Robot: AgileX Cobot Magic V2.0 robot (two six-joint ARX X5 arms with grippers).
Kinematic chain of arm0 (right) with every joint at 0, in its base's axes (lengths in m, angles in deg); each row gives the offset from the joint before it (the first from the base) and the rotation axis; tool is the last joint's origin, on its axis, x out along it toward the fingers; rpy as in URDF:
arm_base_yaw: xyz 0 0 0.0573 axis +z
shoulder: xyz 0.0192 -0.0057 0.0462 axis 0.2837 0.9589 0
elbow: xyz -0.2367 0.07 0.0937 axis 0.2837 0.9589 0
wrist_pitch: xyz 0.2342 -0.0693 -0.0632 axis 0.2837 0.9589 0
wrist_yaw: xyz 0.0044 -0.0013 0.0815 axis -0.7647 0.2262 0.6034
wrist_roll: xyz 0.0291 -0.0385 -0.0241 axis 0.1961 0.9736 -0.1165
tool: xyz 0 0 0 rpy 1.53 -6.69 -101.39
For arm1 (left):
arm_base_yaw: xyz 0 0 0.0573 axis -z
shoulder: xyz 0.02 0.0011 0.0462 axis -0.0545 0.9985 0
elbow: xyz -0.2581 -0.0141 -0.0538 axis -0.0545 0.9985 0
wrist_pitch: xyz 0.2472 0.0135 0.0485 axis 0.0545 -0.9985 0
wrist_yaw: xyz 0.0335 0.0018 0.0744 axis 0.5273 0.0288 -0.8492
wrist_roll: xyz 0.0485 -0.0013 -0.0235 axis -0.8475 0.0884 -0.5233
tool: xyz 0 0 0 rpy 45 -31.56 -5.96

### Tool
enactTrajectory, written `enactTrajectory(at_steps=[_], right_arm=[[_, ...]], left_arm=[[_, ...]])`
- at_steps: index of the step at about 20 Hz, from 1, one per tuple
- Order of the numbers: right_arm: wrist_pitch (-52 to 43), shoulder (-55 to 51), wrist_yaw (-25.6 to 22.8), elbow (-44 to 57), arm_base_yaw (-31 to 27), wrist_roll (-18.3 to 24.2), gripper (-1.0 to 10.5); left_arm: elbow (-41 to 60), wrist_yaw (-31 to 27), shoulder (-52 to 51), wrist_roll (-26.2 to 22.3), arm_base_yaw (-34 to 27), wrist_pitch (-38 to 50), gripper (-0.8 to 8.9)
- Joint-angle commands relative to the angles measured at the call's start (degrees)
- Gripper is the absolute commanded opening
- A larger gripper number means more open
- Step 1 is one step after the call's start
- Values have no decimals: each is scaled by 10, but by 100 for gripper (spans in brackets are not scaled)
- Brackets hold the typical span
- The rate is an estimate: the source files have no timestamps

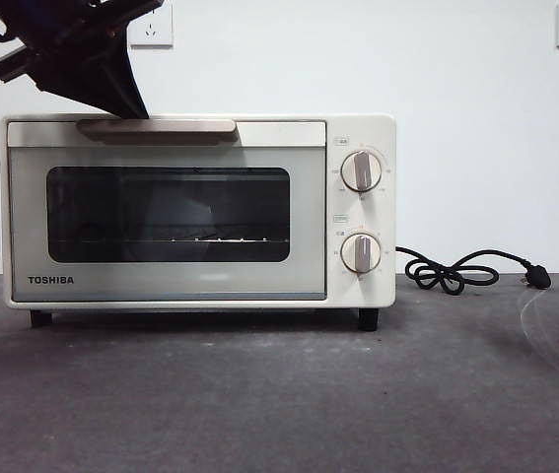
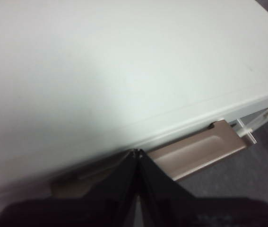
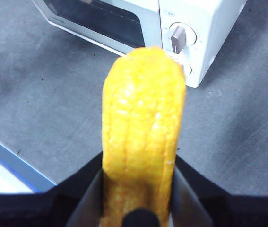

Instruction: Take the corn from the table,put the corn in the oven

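The corn (image 3: pixel 143 118), glossy yellow-orange, stands up between the jaws of my right gripper (image 3: pixel 138 172), which is shut on its lower part, held above the table (image 3: pixel 53 94) some way in front of the oven (image 3: pixel 219 19). This gripper and the corn do not show in the front view. The cream-white oven (image 1: pixel 171 281) stands with its dark glass door closed. My left gripper (image 1: pixel 133 110) comes down from the top left, jaws shut, its tip (image 2: pixel 136 152) at the seam between the oven's top (image 2: pixel 124 61) and the beige handle (image 2: pixel 200 151).
The oven's black cord (image 1: pixel 456 271) lies coiled on the table (image 1: pixel 259 394) to the right of the oven. Two silver knobs (image 1: pixel 361 170) sit on its right panel. A blue-edged table border (image 3: pixel 15 161) shows in the right wrist view.
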Motion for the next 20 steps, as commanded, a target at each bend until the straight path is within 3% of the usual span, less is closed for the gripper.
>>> enactTrajectory(at_steps=[1,8,12,20], right_arm=[[-3,-1,2,-2,1,5,-10],[-3,-1,2,-2,1,8,-10],[-3,-1,2,-2,1,9,-10],[-3,-1,17,-2,1,9,-10]], left_arm=[[19,-2,16,-8,8,-87,-5],[19,-8,17,-21,34,-195,-5],[19,-48,18,-20,53,-225,-5],[19,-46,19,-16,106,-274,-5]])
